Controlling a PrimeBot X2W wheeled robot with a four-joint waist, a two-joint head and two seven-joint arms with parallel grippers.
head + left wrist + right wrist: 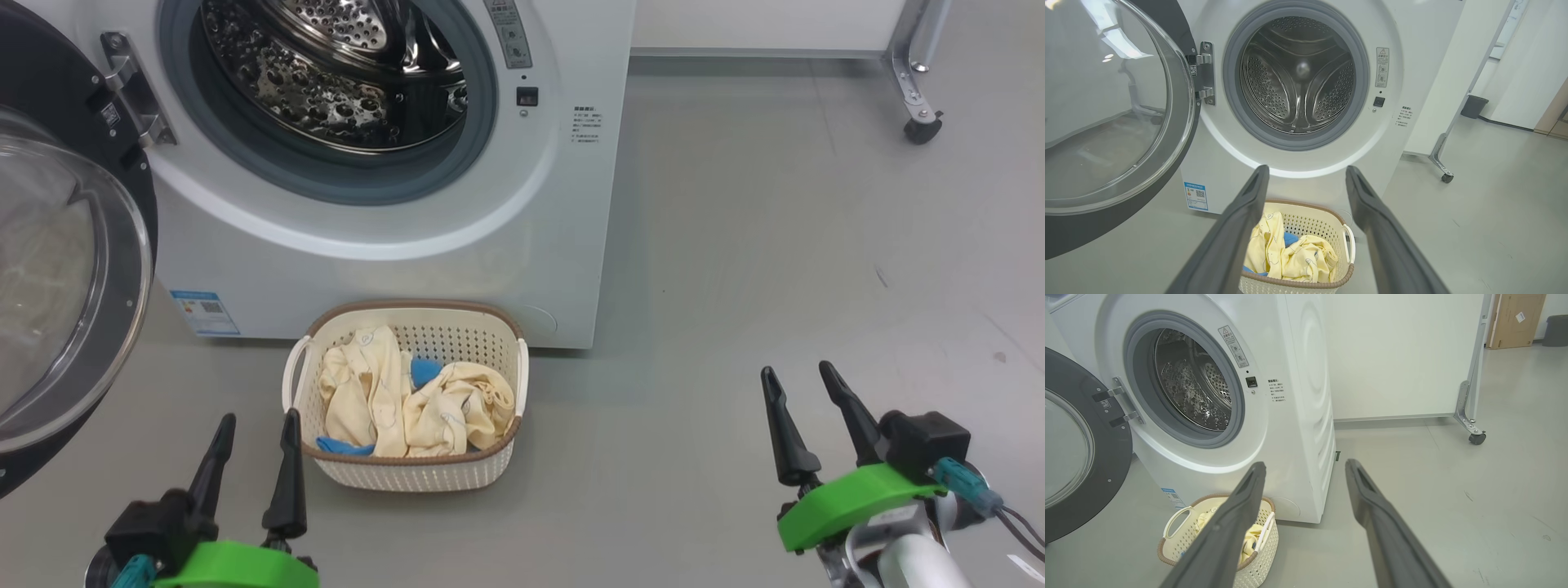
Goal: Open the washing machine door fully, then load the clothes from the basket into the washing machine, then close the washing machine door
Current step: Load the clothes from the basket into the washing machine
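Head view: left pincer (pixel 260 415) low, agape.

You have the white front-loading washing machine (pixel 392 245) at twelve o'clock, its perforated steel drum (pixel 343 73) open to view inside the grey seal (pixel 482 106). Its black-rimmed glass door (pixel 65 269) stands swung wide on the hinge at nine o'clock. At six o'clock of the opening, just beside the machine's front, the cream basket (pixel 408 474) sits upright, holding crumpled pale yellow clothes (pixel 392 400) with small blue pieces (pixel 424 371) among them.
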